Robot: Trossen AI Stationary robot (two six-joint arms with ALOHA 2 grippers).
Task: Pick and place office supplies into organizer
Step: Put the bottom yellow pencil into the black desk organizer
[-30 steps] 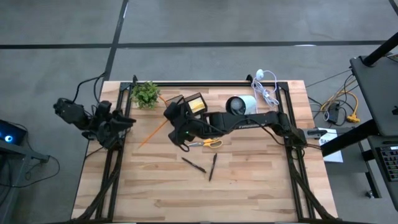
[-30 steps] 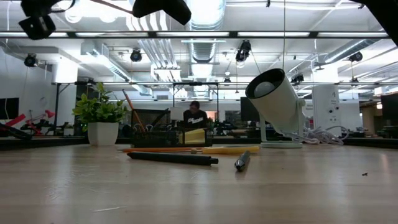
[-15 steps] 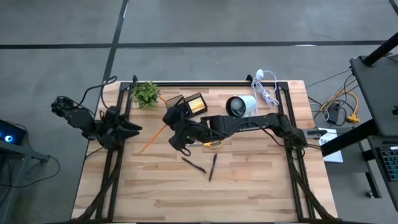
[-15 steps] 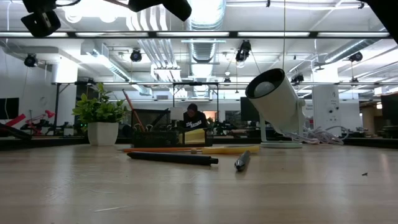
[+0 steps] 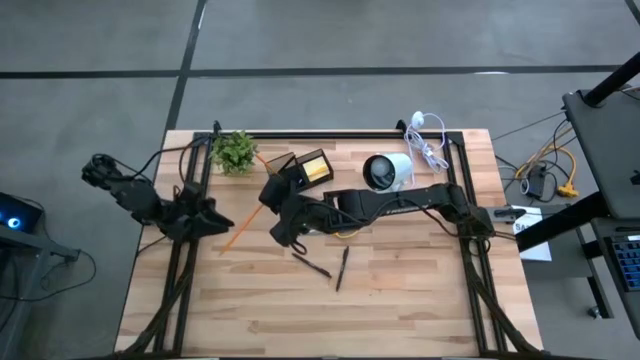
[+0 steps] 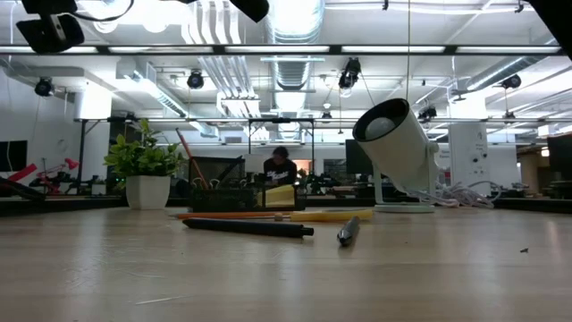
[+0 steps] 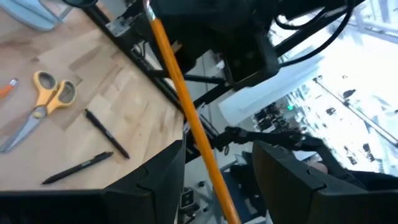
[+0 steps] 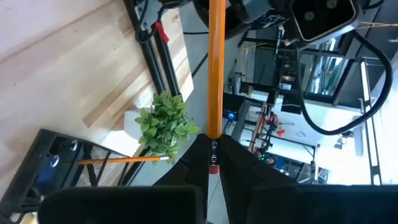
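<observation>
We see the right gripper (image 8: 211, 163), fingers pinching one end of an orange pencil (image 5: 243, 215), w/ the left gripper (image 7: 214, 171) fingers spread near its other end at bench 9 o'clock, prob. a handover toward the organizer (image 5: 300, 168) at 12.

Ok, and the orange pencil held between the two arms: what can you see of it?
The orange pencil is a long, thin, straight stick, plain orange along its length and wooden by the look of it. One end is clamped in the shut right hand. From there it runs out towards the left arm, and its far part passes just in front of the fingers of the open left hand, which are not closed on it. It slants over the table's left half, apparently lifted clear.
</observation>
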